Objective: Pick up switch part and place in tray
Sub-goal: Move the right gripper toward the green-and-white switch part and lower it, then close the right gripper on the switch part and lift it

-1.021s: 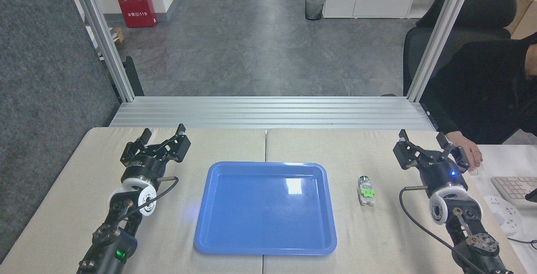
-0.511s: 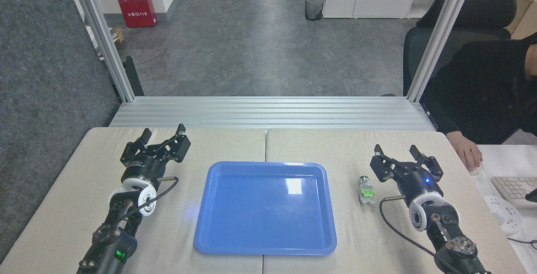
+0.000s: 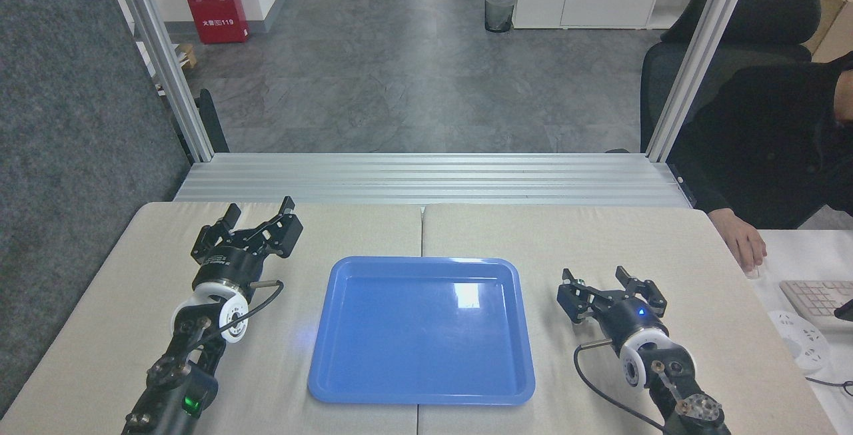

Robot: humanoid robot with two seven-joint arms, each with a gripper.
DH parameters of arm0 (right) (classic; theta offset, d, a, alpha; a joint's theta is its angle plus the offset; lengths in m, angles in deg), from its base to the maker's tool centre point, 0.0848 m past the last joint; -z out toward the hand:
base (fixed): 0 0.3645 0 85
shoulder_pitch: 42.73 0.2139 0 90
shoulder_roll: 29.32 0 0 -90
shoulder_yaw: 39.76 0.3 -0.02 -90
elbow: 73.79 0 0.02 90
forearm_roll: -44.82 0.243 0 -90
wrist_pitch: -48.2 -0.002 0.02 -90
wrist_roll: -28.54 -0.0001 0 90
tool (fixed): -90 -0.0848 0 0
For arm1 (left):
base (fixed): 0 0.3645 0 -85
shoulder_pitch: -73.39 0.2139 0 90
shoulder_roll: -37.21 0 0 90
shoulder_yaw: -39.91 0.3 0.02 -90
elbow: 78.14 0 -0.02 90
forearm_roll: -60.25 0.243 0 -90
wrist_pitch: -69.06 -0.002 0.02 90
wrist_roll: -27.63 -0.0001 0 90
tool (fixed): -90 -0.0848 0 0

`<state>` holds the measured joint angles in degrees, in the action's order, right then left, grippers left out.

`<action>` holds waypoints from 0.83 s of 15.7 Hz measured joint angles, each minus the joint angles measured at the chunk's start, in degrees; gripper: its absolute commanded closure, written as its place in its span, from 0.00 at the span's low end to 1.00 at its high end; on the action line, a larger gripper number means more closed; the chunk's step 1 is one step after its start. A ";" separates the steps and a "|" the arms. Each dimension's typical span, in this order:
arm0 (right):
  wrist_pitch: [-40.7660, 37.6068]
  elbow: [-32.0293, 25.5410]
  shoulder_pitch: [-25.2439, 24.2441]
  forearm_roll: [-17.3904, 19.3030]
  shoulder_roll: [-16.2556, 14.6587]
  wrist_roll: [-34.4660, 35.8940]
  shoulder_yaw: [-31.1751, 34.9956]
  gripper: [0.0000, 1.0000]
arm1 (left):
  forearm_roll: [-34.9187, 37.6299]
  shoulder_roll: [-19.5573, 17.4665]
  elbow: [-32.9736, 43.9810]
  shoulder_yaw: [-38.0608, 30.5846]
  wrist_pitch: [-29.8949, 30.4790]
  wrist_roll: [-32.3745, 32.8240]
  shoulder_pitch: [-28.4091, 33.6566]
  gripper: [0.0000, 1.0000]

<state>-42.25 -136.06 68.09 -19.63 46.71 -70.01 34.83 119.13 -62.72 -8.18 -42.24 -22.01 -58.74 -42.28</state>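
Observation:
The blue tray (image 3: 400,348) lies flat and empty in the middle of the padded table. My right gripper (image 3: 595,279) is open, low over the table just right of the tray's right rim, and covers the spot where the switch part lay. The switch part is hidden behind this gripper, so I cannot tell whether the fingers touch it. My left gripper (image 3: 260,210) stands open left of the tray's far left corner, with nothing between its fingers.
A person's hand (image 3: 746,246) rests at the table's right edge beside a keyboard (image 3: 816,298). Aluminium rails (image 3: 426,178) run along the table's far side. An office chair (image 3: 726,55) stands behind on the right.
My right gripper has moved left and toward me, from the far right of the table to over the switch part, which it now hides. The left arm has stayed still.

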 measured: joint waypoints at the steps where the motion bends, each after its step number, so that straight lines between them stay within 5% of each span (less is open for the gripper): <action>1: 0.20 0.51 -0.22 -0.62 0.42 -0.05 -0.24 0.10 | 0.00 0.00 0.00 0.00 0.00 0.00 0.00 0.00; 5: 1.17 2.53 -0.83 -2.20 2.07 -0.22 -0.98 0.13 | 0.00 0.00 0.00 0.00 0.00 0.00 0.00 0.00; 7: 1.62 3.51 -0.97 -2.70 2.75 -0.22 -1.17 0.22 | 0.00 0.00 0.00 0.00 0.00 0.00 0.00 0.00; 13: 2.50 5.64 -0.95 -3.77 3.71 -0.23 -1.43 0.95 | 0.00 0.00 0.00 0.00 0.00 0.00 0.00 0.00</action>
<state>-39.75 -130.41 67.13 -23.40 50.42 -70.24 33.40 119.13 -62.72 -8.18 -42.24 -22.01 -58.74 -42.28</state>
